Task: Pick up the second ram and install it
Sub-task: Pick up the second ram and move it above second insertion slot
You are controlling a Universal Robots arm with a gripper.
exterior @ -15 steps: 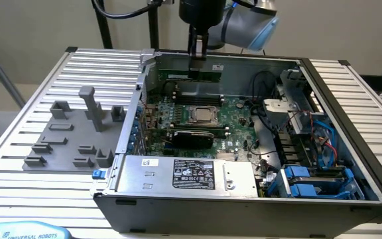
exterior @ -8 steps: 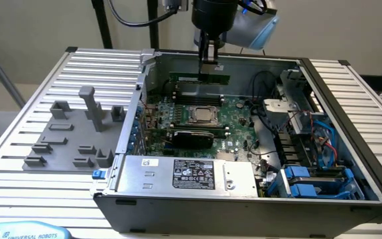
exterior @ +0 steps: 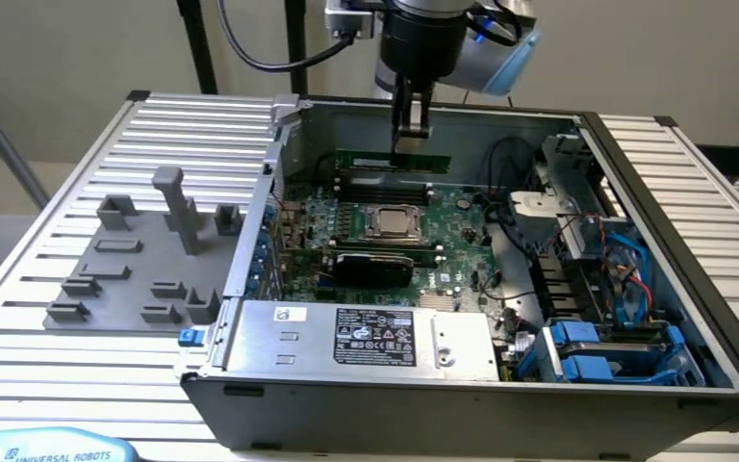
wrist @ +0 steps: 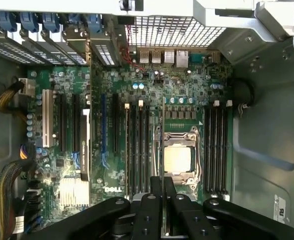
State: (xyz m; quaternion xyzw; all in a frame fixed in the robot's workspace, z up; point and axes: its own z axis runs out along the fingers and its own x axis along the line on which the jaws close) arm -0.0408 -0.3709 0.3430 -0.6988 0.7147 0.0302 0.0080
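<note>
Exterior view: I see the gripper [exterior: 408, 144] clenched on the second ram [exterior: 369, 160], stick level just under the fingertips, over the motherboard [exterior: 460, 221] at the far end of the case [exterior: 472, 414]. Wrist view: stick sits edge-on between the black fingers [wrist: 147, 215], processor socket [wrist: 178, 160] just ahead of the tool, black memory slots [wrist: 136, 150] either side of it.
</note>
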